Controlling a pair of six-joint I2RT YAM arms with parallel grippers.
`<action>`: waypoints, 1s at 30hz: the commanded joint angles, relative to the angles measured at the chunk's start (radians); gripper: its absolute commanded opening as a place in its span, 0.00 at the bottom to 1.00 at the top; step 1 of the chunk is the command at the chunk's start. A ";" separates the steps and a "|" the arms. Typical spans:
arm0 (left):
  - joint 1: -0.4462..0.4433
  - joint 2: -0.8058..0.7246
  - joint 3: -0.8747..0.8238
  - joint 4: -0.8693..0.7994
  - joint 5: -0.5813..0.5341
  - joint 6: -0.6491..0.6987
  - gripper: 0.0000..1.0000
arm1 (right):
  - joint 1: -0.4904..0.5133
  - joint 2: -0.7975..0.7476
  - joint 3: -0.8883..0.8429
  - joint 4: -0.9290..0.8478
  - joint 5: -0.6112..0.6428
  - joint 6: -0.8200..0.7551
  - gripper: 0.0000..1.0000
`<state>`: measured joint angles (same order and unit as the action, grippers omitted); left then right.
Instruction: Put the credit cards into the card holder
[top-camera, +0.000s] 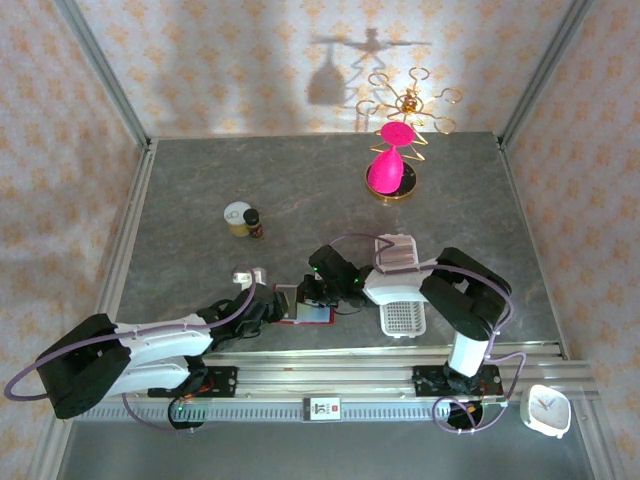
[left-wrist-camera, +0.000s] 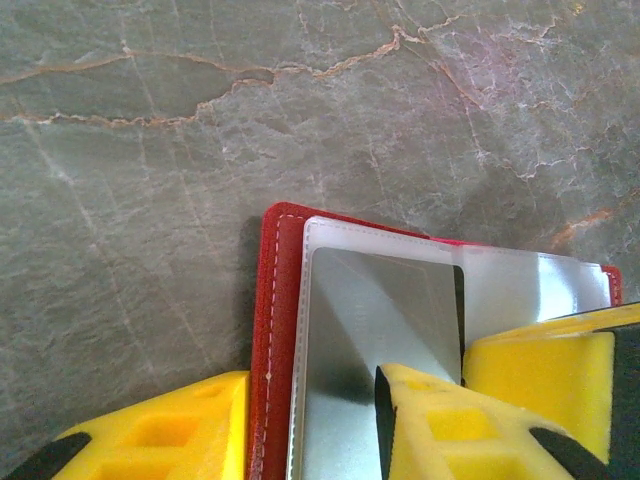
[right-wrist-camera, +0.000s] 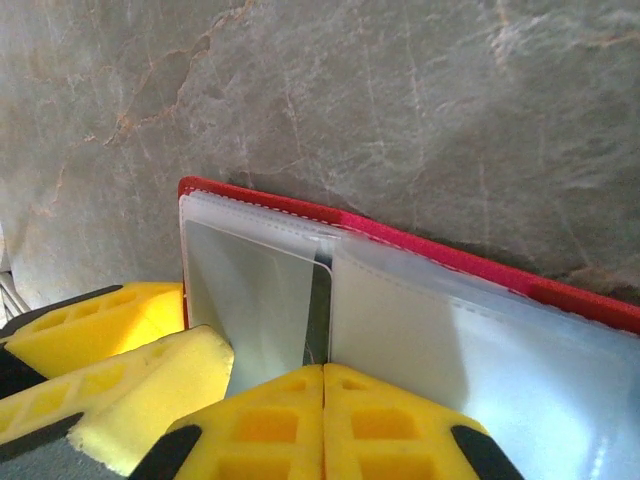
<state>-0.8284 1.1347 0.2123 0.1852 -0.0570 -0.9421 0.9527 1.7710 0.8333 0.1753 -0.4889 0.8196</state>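
Two robot arms meet over the red card holder (top-camera: 310, 314), which lies open and flat near the front of the grey, veined stone-look table (top-camera: 300, 180). The left gripper (left-wrist-camera: 312, 400) stands partly open astride the holder's red edge, one finger on the table and the other pressing the clear sleeve, apparently to pin it down. The right gripper (right-wrist-camera: 322, 385) is closed tight at the sleeve's mouth, likely nudging in a silvery credit card (left-wrist-camera: 385, 300) — whether it actually nips the card cannot be told. Around them are a white slotted tray (top-camera: 403, 318), a small jar (top-camera: 238, 216) and a pink ornament (top-camera: 392, 165) on gold wire — all walled in by pale patterned paper.
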 joint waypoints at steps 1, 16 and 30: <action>-0.002 0.048 -0.031 -0.006 0.130 -0.015 0.33 | 0.012 -0.023 0.008 0.071 -0.015 0.008 0.09; -0.005 0.168 0.003 -0.073 0.099 0.038 0.30 | 0.012 -0.281 -0.120 -0.123 0.194 0.000 0.28; -0.017 0.156 0.001 -0.053 0.126 0.020 0.30 | 0.012 -0.262 -0.166 -0.058 0.164 0.030 0.34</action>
<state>-0.8314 1.1961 0.2501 0.1619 -0.0868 -0.9154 0.9596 1.4948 0.6434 0.0937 -0.3260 0.8421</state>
